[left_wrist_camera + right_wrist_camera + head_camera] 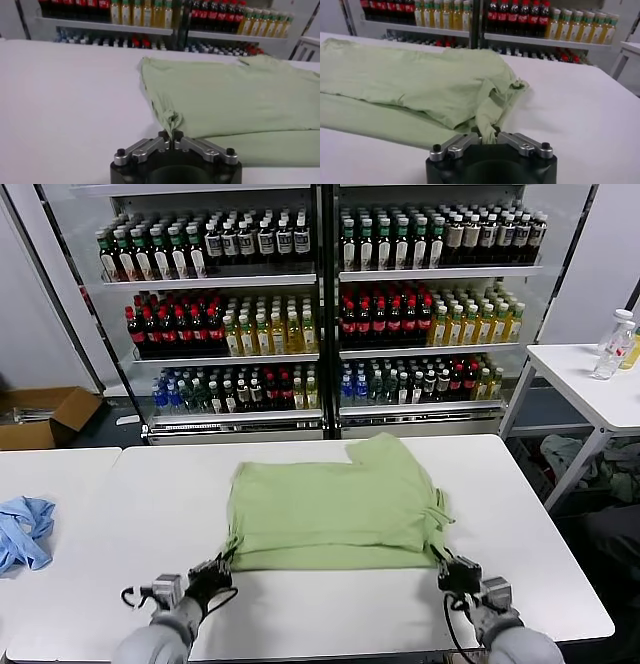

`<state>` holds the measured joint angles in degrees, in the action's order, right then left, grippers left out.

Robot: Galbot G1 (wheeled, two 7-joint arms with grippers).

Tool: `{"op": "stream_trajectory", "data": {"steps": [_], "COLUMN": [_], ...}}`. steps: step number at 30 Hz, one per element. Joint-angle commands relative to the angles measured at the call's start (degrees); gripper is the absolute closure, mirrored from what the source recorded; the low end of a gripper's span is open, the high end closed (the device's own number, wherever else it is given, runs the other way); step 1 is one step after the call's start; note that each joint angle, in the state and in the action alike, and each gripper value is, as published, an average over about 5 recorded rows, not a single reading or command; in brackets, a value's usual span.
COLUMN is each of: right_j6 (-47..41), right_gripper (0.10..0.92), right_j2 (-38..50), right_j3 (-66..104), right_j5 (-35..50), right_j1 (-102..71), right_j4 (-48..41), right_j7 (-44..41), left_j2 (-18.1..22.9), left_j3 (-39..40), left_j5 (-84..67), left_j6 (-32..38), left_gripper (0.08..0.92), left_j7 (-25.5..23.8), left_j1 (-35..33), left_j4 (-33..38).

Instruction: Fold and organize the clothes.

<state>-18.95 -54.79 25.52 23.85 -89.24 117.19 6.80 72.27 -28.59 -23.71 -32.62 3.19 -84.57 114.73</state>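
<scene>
The light green shirt (330,509) lies partly folded on the white table (330,604), a sleeve sticking out at its far edge. Its collar, buttons and chest print are hidden. My left gripper (218,568) is shut on the shirt's near left corner, and the pinched cloth shows between its jaws in the left wrist view (172,134). My right gripper (452,569) is shut on the near right corner, with bunched green cloth (485,122) rising from its jaws in the right wrist view. The shirt (235,95) spreads away from both grippers.
A light blue cloth (25,529) lies on the table at the far left. Drink shelves (320,304) full of bottles stand behind the table. A second white table (590,384) with bottles stands at the right. A cardboard box (45,414) is on the floor at left.
</scene>
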Motion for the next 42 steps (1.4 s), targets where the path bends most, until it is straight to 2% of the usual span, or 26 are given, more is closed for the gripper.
{"op": "stream_trajectory", "data": {"steps": [1, 5, 7, 11, 15, 21, 28, 33, 42], "right_j6": [0.04, -1.67, -1.08, -0.59, -1.67, -5.61, -11.91, -12.78, -14.13], "right_gripper": [0.863, 0.847, 0.805, 0.694, 0.581, 0.408, 0.233, 0.204, 0.203], "right_j2": [0.03, -0.44, -0.28, 1.26, 3.96, 7.62, 5.24, 2.19, -5.6], "right_j3": [8.61, 9.93, 11.09, 14.13, 15.24, 5.9, -13.64, -21.45, -28.23], "right_j5": [-7.52, -8.53, -7.95, -4.42, 0.38, 8.44, 16.53, 16.69, 16.29], "right_j1": [-20.59, -22.39, -22.23, -19.82, -13.03, 7.83, 37.24, 47.19, 55.61], "right_j4": [14.95, 18.36, 20.11, 22.61, 20.7, 8.75, -9.5, -19.52, -33.86], "right_j7": [-0.09, 0.81, 0.77, 0.87, 1.54, 4.23, 8.11, 8.17, 7.32], "left_j2": [2.02, 2.66, 2.32, 1.2, -0.04, -1.05, -0.93, -2.1, -5.14], "left_j3": [-2.81, -3.05, -4.08, -6.89, -7.81, -4.41, 2.76, 6.35, 11.33], "left_j5": [9.37, 11.85, 11.34, 8.47, 5.55, 2.24, 5.3, 6.06, 3.69], "left_j6": [0.22, -0.34, -0.09, 1.39, 2.14, 0.9, -0.44, -0.47, -0.58], "left_gripper": [0.902, 0.902, 0.897, 0.818, 0.705, 0.532, 0.333, 0.204, 0.177], "left_j7": [2.16, 2.36, 2.29, 1.98, 1.52, 1.78, 2.24, 2.66, 3.17], "left_j1": [-27.17, -29.46, -28.33, -22.44, -12.92, 2.18, 20.15, 28.02, 33.37], "left_j4": [22.63, 26.17, 27.1, 26.75, 21.54, 8.07, -8.28, -20.03, -28.18]}}
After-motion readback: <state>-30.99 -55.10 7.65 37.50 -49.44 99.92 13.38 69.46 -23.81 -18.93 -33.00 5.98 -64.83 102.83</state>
